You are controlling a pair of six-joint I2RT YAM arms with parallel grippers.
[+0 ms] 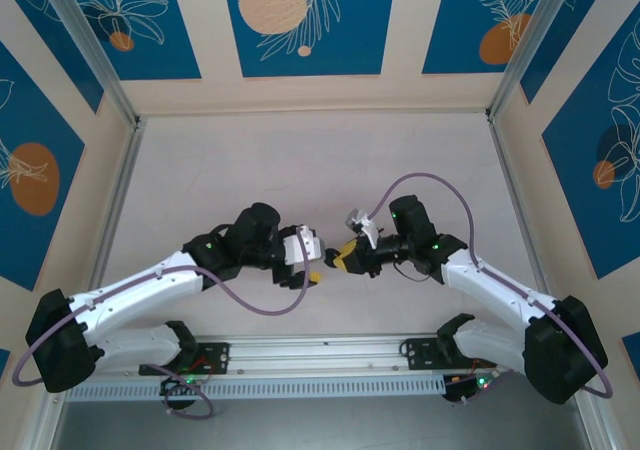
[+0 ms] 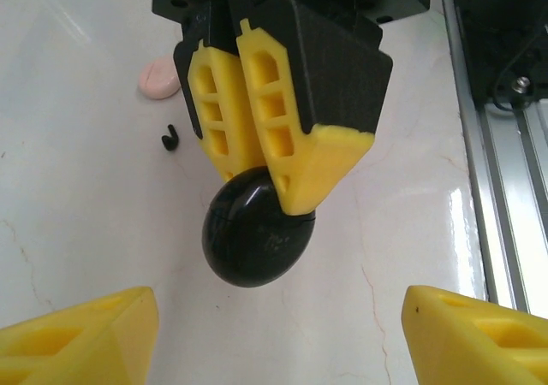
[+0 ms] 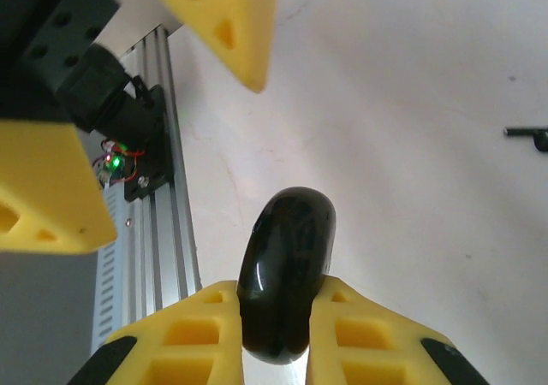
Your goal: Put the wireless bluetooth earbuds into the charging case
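The task looks barely begun; no earbud is in the case yet. The right gripper (image 2: 265, 184) is clamped on the black rounded case (image 2: 248, 248) and holds it above the table (image 2: 86, 214), between the 2 arms. The left gripper (image 2: 278, 316) faces it with its fingers spread wide and nothing between them. A thin seam but no opening shows on the case, so I judge it closed, though its far side is hidden. 1 earbud (image 2: 169, 137) lies on the table well apart from the case, just beside 1 pink disc (image 2: 158, 79). The right wrist view shows 1 thin dark piece (image 3: 529, 133) at its edge, likely an earbud; I cannot tell whether it is the same one. Count: 1 case, 1 pink disc, 1 earbud for certain, 2 grippers. Left to do, by my reading: open the case, then pick up and seat each earbud.
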